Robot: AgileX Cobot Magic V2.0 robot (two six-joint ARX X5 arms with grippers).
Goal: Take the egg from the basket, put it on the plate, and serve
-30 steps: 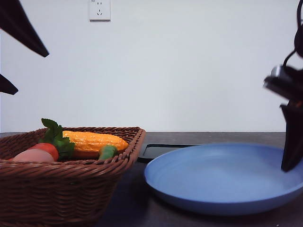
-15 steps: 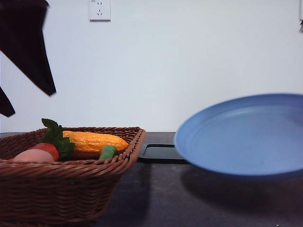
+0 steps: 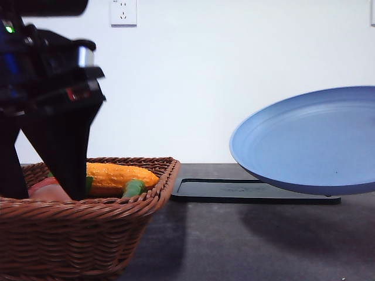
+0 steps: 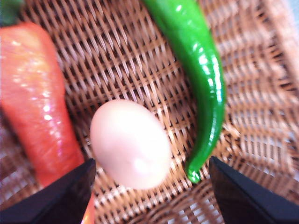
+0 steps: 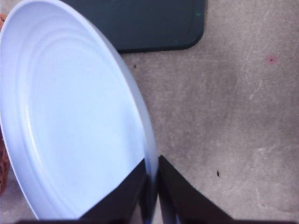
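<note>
The pinkish egg (image 4: 130, 143) lies on the woven floor of the wicker basket (image 3: 88, 225), between a red-orange carrot (image 4: 35, 98) and a green chilli (image 4: 198, 74). My left gripper (image 4: 150, 186) hangs open over the egg, its fingertips either side of it and apart from it; in the front view the left arm (image 3: 50, 117) reaches down into the basket. The light blue plate (image 3: 310, 143) is held tilted in the air above the table. My right gripper (image 5: 152, 191) is shut on the plate's rim (image 5: 148, 154).
A flat black tray (image 3: 252, 190) lies on the dark table behind the lifted plate, also seen as the tray (image 5: 154, 23) from the right wrist. A yellow corn cob (image 3: 117, 174) and the green chilli (image 3: 133, 188) lie in the basket.
The plate was taken by its rim, lifted off the table and raised to the right. The left arm came down from the upper left into the basket.
</note>
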